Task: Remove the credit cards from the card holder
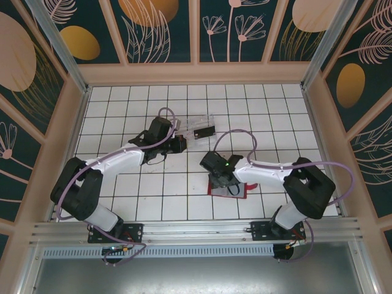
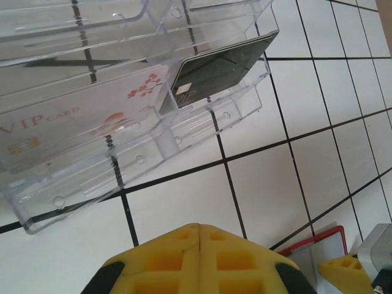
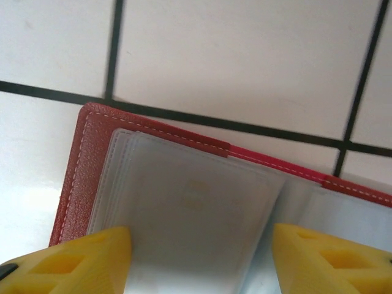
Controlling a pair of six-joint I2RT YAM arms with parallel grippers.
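The top external camera looks steeply down from above and behind the arm bases [image 1: 116, 233] over the whole tiled table [image 1: 275, 122]. The left wrist camera faces forward and down past the left gripper [image 2: 199, 236], near the clear plastic tray [image 2: 141, 160]. The right wrist camera sits very close above the card holder [image 3: 79, 165]. The overhead view shares both objects; the left wrist view also catches the card holder's corner.

Clear plastic tray [image 2: 92, 177] — resting on the white-tiled table [image 2: 269, 184].

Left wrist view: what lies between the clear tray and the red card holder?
Only bare white tiles, seen in the left wrist view, separate tray and card holder.
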